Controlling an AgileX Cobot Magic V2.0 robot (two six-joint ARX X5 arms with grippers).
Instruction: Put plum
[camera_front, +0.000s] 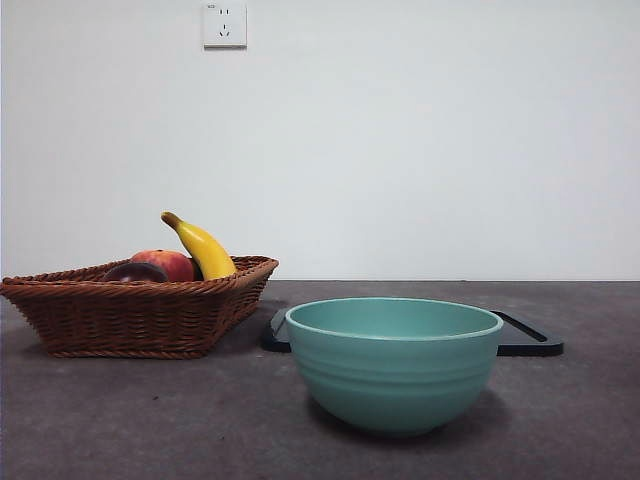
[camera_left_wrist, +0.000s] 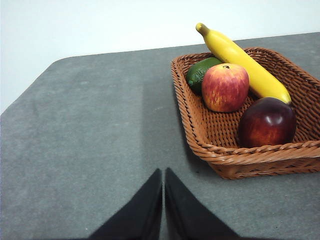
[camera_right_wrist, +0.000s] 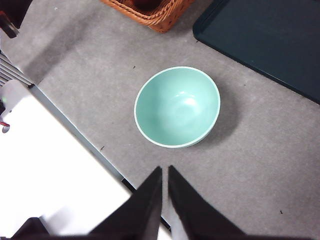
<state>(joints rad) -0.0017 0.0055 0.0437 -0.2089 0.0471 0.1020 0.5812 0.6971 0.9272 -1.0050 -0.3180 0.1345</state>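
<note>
We see plum (camera_left_wrist: 266, 122) mostly hidden behind wicker basket (camera_front: 140, 310) rim in front view; clear in left wrist view, lying in basket beside red-orange fruit (camera_left_wrist: 225, 87), banana (camera_left_wrist: 245, 62), green fruit (camera_left_wrist: 200, 73) half-covered. Basket cut off in right wrist view. Teal bowl (camera_right_wrist: 177, 106) holds nothing; dark tray (camera_right_wrist: 270, 40) partly behind it. Left gripper (camera_left_wrist: 163, 200) above bare table (camera_left_wrist: 90, 140), jaws pressed together, grasping nothing. Right gripper (camera_right_wrist: 165, 200) high, off to the side of bowl, jaws likewise together, unladen.
</note>
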